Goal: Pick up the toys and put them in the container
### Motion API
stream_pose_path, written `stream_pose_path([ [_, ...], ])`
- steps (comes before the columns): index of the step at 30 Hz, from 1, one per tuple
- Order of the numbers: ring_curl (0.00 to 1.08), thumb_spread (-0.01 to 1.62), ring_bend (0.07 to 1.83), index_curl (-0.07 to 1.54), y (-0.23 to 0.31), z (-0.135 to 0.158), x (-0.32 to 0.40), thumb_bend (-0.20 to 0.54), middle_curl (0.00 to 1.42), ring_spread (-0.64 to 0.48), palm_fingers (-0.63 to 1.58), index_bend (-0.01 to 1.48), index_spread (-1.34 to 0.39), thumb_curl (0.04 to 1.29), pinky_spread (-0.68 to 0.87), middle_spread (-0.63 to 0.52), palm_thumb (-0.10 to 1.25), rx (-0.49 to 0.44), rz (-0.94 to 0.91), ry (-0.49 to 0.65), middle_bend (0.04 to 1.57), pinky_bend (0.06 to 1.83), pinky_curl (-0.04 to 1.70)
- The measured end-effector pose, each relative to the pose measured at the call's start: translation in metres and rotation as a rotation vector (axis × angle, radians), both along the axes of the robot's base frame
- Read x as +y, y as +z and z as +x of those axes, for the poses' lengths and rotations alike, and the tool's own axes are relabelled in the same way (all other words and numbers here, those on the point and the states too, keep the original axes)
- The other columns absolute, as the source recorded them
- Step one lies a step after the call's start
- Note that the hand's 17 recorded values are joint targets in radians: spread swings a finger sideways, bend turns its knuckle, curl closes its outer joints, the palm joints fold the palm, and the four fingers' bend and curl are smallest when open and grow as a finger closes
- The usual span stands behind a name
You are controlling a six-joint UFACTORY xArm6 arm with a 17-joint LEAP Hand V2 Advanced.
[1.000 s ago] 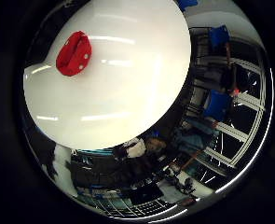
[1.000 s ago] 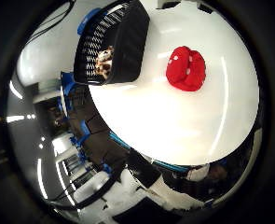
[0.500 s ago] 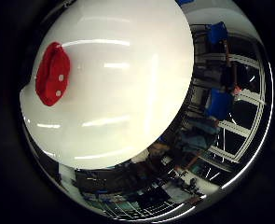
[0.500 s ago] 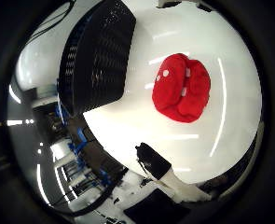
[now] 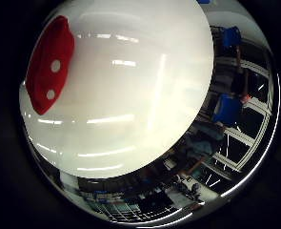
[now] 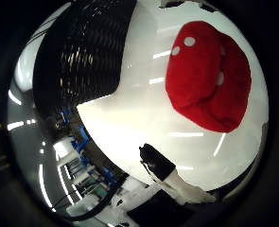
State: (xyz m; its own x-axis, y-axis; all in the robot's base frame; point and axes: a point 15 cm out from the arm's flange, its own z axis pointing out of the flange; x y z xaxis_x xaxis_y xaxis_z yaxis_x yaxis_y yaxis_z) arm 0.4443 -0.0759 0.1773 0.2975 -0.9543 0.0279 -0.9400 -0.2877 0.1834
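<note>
Both palm cameras are looking out at the white bench (image 5: 130, 105) from close range; the thumb-side view is also taking in the black container (image 6: 89, 52); both are sharing the red toy (image 6: 207, 82).

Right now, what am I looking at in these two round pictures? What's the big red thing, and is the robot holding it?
These pictures come from two tiny cameras in the palm of a robot hand, one by its thumb and one by its little finger. They see very wide, so everything looks bent and round. The hand is above a white table. The red thing is a soft toy with white dots, lying on the table. It looks big because the palm is close to it. Beside it stands a black mesh basket, where toys should go. The black and white piece poking in is part of the robot's hand. Nothing is held yet: the toy lies alone on the table, and I cannot tell how the fingers are set.
</note>
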Motion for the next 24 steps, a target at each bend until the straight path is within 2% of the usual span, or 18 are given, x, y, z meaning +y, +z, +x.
stream_pose_path([
  [5, 0.27, 1.06, 0.23, 0.27, -0.015, -0.015, 0.004, -0.024, 0.31, 0.26, 0.02, 0.16, -0.30, 0.30, 0.45, 0.13, 0.55, 0.038, 0.005, -0.002, 0.20, 0.46, 0.31],
  [17, 0.27, 1.06, 0.23, 0.26, -0.023, -0.018, 0.001, -0.020, 0.33, 0.24, 0.07, 0.15, -0.28, 0.31, 0.45, 0.10, 0.60, 0.044, -0.023, -0.001, 0.21, 0.45, 0.31],
  [24, 0.28, 1.06, 0.29, 0.26, -0.024, -0.011, -0.006, -0.023, 0.34, 0.21, 0.14, 0.15, -0.26, 0.31, 0.46, 0.06, 0.61, 0.013, -0.023, -0.015, 0.24, 0.43, 0.30],
])
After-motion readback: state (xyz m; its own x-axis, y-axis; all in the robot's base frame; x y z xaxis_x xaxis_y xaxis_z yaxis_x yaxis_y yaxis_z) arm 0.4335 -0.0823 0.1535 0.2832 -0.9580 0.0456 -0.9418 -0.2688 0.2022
